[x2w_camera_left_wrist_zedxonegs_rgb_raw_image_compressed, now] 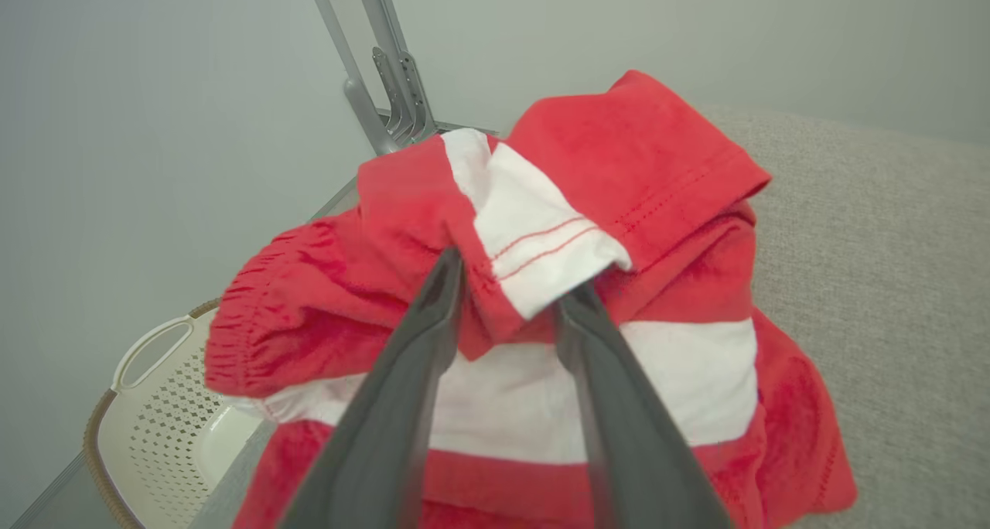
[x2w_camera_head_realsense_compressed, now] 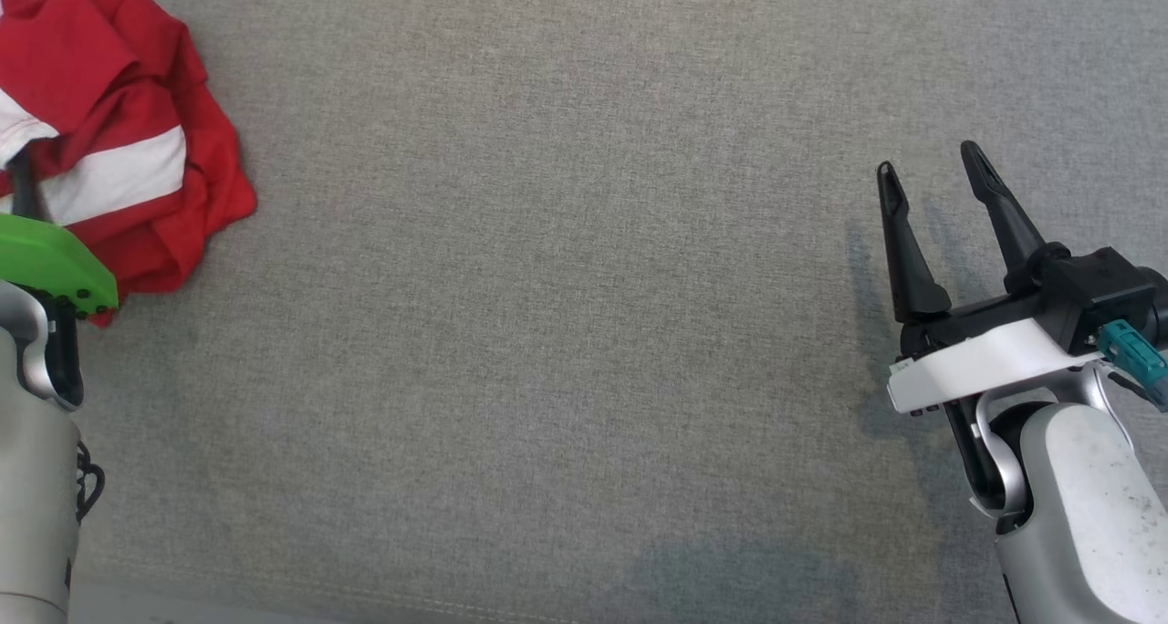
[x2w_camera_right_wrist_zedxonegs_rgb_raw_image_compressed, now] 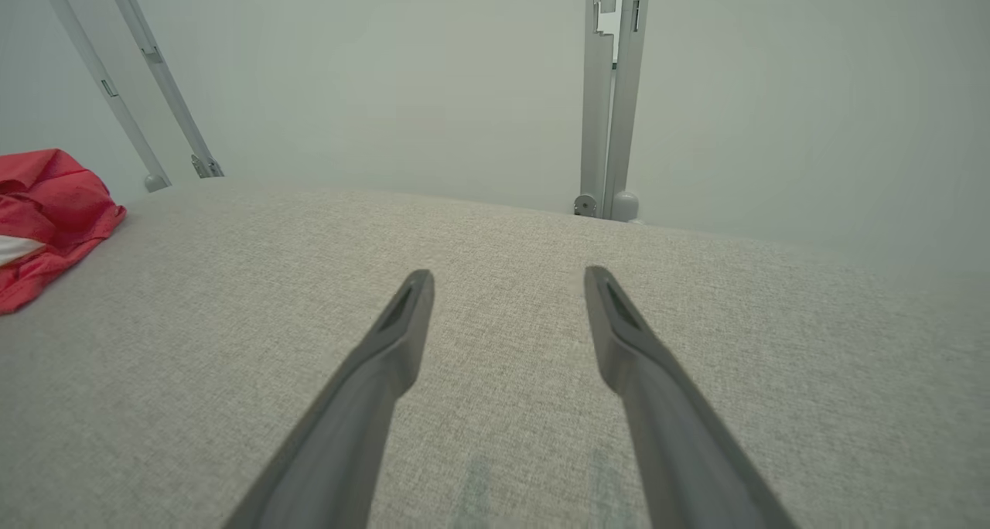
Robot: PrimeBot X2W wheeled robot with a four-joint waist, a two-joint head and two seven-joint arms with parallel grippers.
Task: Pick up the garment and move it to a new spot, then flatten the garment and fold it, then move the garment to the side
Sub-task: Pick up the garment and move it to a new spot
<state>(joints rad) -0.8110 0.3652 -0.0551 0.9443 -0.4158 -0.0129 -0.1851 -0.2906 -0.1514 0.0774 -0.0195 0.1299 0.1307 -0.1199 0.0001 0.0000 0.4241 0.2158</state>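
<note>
Garment [x2w_camera_head_realsense_compressed: 137, 58] sits upper left; your left gripper [x2w_camera_left_wrist_zedxonegs_rgb_raw_image_compressed: 514, 281] straddles a fold, grip unclear, so pinch deep before lifting. Right gripper [x2w_camera_head_realsense_compressed: 929, 161] gapes.

Red garment [x2w_camera_head_realsense_compressed: 119, 86] with white stripes on a grey woven surface [x2w_camera_head_realsense_compressed: 584, 332]

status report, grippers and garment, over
Left gripper astride a fold of the garment, grip unclear. Right gripper open over the grey surface. Garment crumpled, far left. Nothing seen in the way.
</note>
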